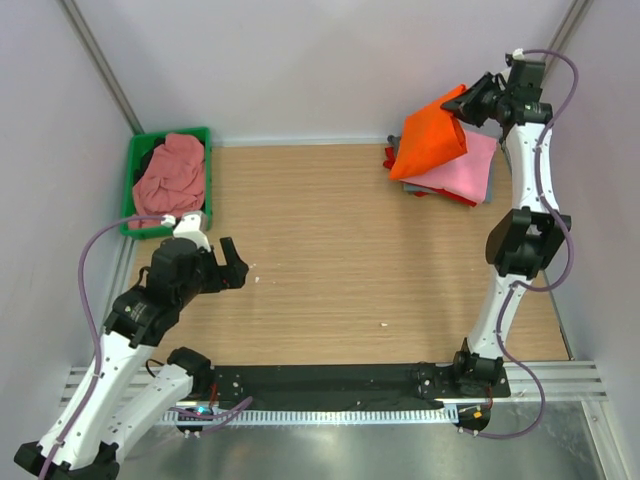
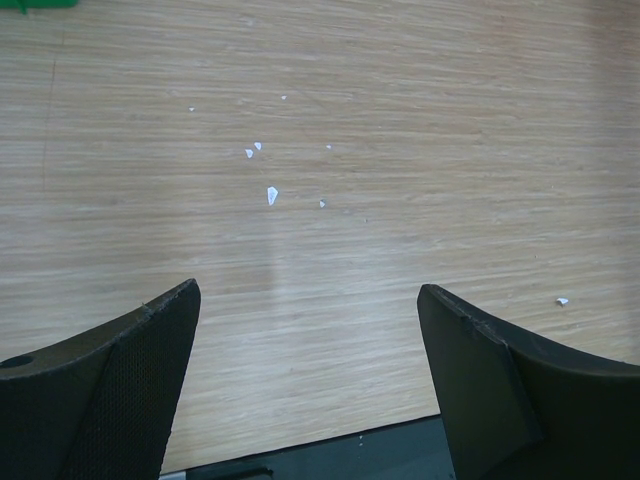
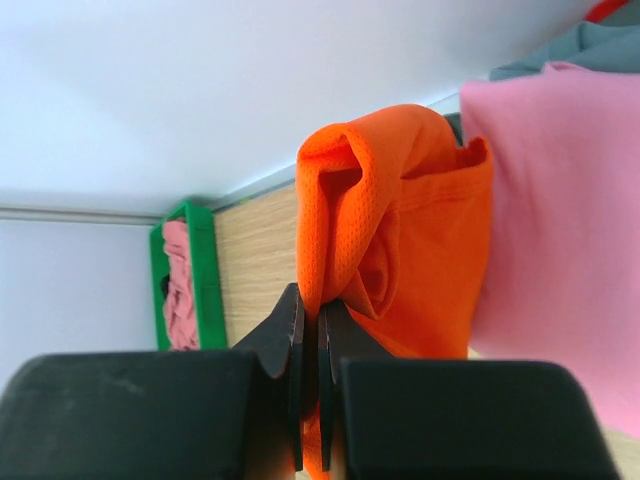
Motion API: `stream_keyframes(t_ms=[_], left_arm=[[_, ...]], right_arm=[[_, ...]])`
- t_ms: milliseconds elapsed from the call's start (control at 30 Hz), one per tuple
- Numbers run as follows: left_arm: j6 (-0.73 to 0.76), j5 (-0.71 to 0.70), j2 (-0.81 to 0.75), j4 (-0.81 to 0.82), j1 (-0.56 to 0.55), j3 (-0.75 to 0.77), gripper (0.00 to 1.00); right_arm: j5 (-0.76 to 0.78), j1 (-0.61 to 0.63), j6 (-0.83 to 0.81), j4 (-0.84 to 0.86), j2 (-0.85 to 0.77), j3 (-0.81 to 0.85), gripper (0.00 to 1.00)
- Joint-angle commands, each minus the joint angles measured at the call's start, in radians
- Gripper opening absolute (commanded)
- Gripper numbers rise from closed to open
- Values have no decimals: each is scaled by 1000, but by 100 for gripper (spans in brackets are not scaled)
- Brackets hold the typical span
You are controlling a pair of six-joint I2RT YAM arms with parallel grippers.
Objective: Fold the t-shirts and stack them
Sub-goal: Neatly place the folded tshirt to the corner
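Observation:
My right gripper (image 1: pixel 462 104) is shut on a fold of the bright orange t-shirt (image 1: pixel 428 140) and holds it up above the stack at the far right. In the right wrist view the orange t-shirt (image 3: pixel 400 230) hangs pinched between the fingers. Under it lies a pink t-shirt (image 1: pixel 468 168), also in the right wrist view (image 3: pixel 560 230), on top of red (image 1: pixel 456 196) and grey cloth. A dusty-pink t-shirt (image 1: pixel 172 172) lies crumpled in the bin. My left gripper (image 1: pixel 236 268) is open and empty over bare table (image 2: pixel 310 300).
A green plastic bin (image 1: pixel 140 165) stands at the far left corner and shows in the right wrist view (image 3: pixel 205 290). The wooden table (image 1: pixel 330 250) has small white specks (image 2: pixel 271 194). White walls close the back and sides. A black strip runs along the near edge.

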Motion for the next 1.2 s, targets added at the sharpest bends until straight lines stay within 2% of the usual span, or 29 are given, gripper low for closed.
stream_keyframes(t_ms=[0,67,200,300,433,600,700,1167], left_arm=[[4,13,5,38,4,-4,90],[4,15,8,38,4,-4,90],[6,18,11,38,4,-4,89],[6,19,19,40,4,-6,89],[6,19,22,38,4,-4,89],[6,21,25,40,4,-6,89],[6,21,30,40,4,-7,89],[6,27,37,40,4,-7,89]], right_arm=[[-77,-10,99,126,43,138,1],[-98,-10,144,151,75,218,1],[-153,-10,217,315,89,230,1],[-141,-14,216,312,92,247,1],[-94,-22,152,277,37,140,1],[-100,-39,138,318,-41,-99,1],[-100,-44,145,358,-73,-187,1],[-100,-191,205,278,-56,-195,1]])
